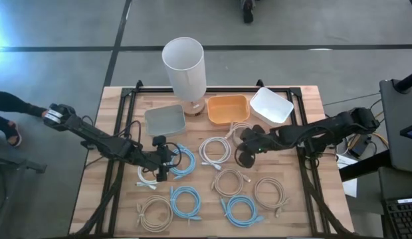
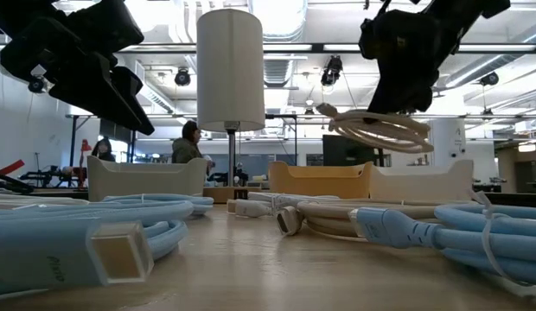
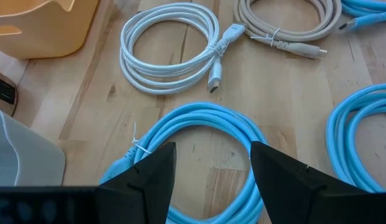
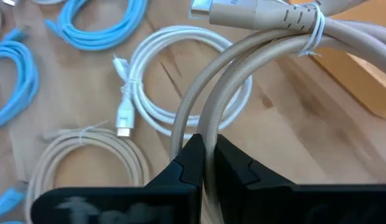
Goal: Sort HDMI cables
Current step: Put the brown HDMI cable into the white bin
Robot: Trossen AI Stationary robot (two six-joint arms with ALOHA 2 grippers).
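Right tool [image 4: 205, 163] clamps a beige coiled cable [image 4: 255, 56] lifted beside the orange plastic bin [image 1: 227, 109]; left tool [image 3: 211, 169], fingers apart, hovers over a light-blue coil [image 3: 208, 127]

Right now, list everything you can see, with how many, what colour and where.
blue cables: three, light blue, one mid-table, two at the front
beige cables: three, beige, lying at the front and middle
held cable: one, beige, lifted off the table near the orange bin
white cables: two, white, mid-table
bins: three at the back, grey bin, orange bin, white bin
cylinder: one, white, upright at the back
table: one, wood
left gripper: open, over a blue cable
right gripper: shut on the held cable
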